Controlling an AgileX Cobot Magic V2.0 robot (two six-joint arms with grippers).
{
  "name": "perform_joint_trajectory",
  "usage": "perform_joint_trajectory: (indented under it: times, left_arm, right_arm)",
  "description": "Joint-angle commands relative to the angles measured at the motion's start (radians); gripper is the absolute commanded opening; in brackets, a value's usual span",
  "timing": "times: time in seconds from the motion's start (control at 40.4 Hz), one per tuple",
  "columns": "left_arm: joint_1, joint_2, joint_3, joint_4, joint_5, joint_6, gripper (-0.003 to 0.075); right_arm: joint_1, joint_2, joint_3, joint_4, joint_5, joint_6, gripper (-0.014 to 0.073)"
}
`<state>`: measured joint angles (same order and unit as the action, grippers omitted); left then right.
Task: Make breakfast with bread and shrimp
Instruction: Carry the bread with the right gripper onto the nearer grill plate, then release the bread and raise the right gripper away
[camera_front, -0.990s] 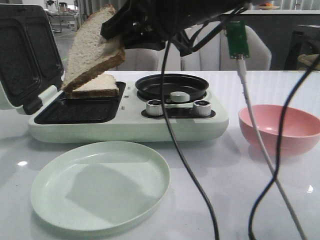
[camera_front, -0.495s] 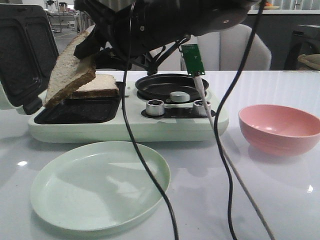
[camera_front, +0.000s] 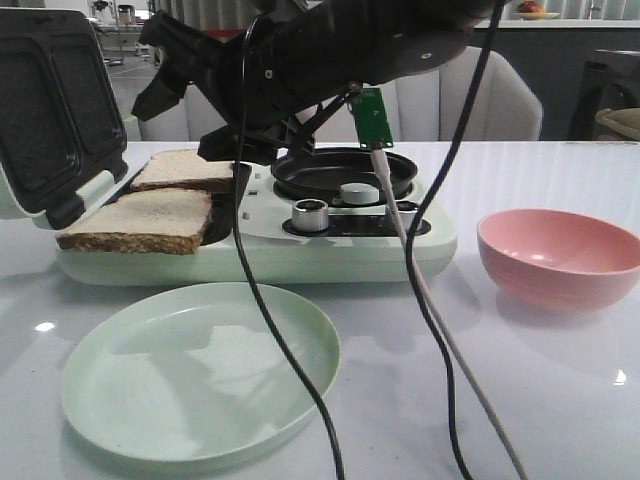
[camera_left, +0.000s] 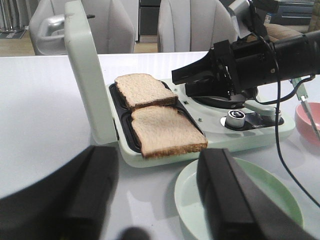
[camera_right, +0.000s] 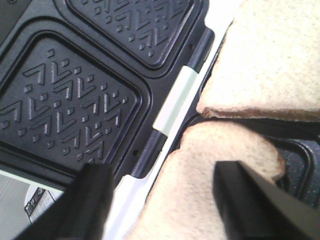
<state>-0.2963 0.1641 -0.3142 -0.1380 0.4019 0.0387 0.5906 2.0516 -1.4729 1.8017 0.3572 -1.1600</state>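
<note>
On the open sandwich maker's (camera_front: 250, 255) lower plates both bread slices lie flat side by side: near slice (camera_front: 140, 222) w/ its front crust overhanging the rim a bit, far slice (camera_front: 188, 170) just behind, edges about touching; right gripper (camera_front: 180, 90) hangs above them w/ fingers spread & empty, left gripper (camera_left: 155, 200) also open, back by the green plate (camera_front: 200, 370). Bread looks light, soft, easily dented or torn, so I'd pinch at the stiffer crust edge, prob. that overhanging front edge, w/ gentle force. No shrimp visible in any view; pink bowl (camera_front: 560, 255) inside looks empty.
</note>
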Motion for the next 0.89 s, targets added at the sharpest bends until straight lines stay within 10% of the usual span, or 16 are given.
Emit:
perform_joint_trajectory:
  times: [0.0,0.47,0.866]
  left_arm:
    - [-0.007,0.009,-0.029,-0.007,-0.085,-0.005,0.0405]
    - [-0.007,0.009,-0.029,-0.007,-0.085,-0.005,0.0405]
    - [-0.007,0.009,-0.029,-0.007,-0.085,-0.005,0.0405]
  right_arm:
    - [-0.002,-0.065,-0.038,0.033,0.015,-0.007,0.0628]
    - [-0.015,-0.213,-0.001,-0.108,-0.137,-0.007,0.0626]
    - [-0.234,-0.515,0.299,-0.259,-0.137,-0.007,0.0626]
